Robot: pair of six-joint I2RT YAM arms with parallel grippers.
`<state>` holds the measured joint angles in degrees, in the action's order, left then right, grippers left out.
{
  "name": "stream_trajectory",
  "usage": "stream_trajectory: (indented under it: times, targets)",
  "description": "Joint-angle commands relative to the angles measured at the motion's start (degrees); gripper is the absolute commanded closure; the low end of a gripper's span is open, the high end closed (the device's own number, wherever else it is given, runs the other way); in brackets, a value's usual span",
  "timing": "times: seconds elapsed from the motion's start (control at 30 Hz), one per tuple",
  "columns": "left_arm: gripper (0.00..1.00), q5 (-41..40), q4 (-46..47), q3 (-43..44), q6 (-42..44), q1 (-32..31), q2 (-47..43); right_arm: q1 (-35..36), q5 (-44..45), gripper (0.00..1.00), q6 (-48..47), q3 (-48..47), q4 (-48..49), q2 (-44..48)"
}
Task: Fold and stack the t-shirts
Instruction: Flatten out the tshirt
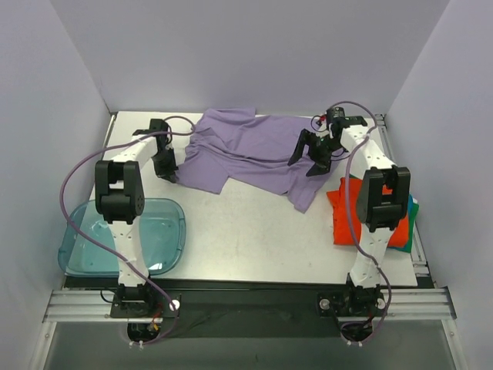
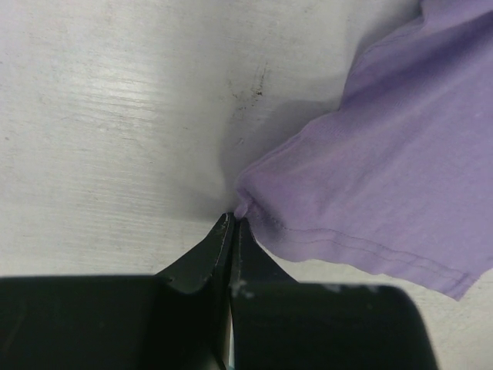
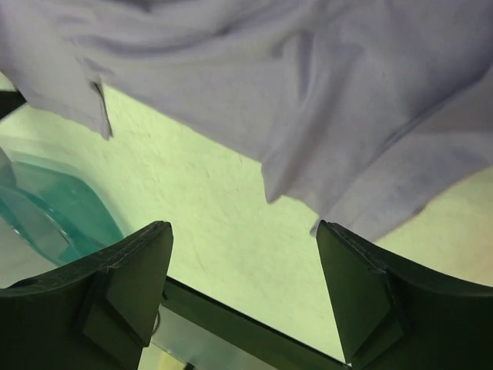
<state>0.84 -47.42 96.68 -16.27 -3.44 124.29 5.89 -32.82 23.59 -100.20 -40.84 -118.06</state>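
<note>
The lavender-purple t-shirt (image 1: 254, 150) lies rumpled and spread across the back middle of the table. My left gripper (image 1: 171, 176) sits at its left edge. In the left wrist view that gripper (image 2: 235, 216) is shut, pinching a small nub of the purple shirt's (image 2: 385, 177) corner right at the fingertips. My right gripper (image 1: 312, 158) hovers over the shirt's right part, open. In the right wrist view it (image 3: 243, 227) holds nothing, and the shirt (image 3: 269, 92) lies beyond its tips. The orange-red t-shirt (image 1: 337, 212) lies folded at the right under the right arm, with a green-teal edge (image 1: 414, 212) beside it.
A translucent blue tray (image 1: 162, 231) sits at the table's front left, also seen as the tray (image 3: 46, 208) at the left of the right wrist view. Bare white tabletop (image 1: 254, 231) stretches between the tray and the orange-red shirt. Walls close in on three sides.
</note>
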Motion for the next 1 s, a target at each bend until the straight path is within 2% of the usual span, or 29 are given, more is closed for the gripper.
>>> stream_trajectory:
  times: [0.0, 0.13, 0.33, 0.67, 0.97]
  targets:
    - [1.0, 4.16, 1.89, -1.14, -1.57, 0.37, -3.35, 1.66, 3.72, 0.24, -6.36, 3.34, -6.7, 4.15]
    - [1.0, 6.89, 3.47, -2.9, -3.23, 0.89, -3.97, 5.0, 7.76, 0.29, -9.87, 8.43, -8.03, 5.91]
    - [1.0, 8.3, 4.97, -6.33, -3.42, 1.24, -5.64, 9.4, 14.62, 0.33, -10.32, 13.71, -8.03, 6.09]
    - [1.0, 8.39, 5.85, -9.32, -3.33, 1.51, -8.27, 11.42, 23.32, 0.41, -9.88, 14.51, -7.76, 3.54]
    - [1.0, 8.82, 6.64, -10.9, -3.85, 1.95, -9.59, 12.48, 23.94, 0.47, -11.47, 14.25, -7.5, 2.05]
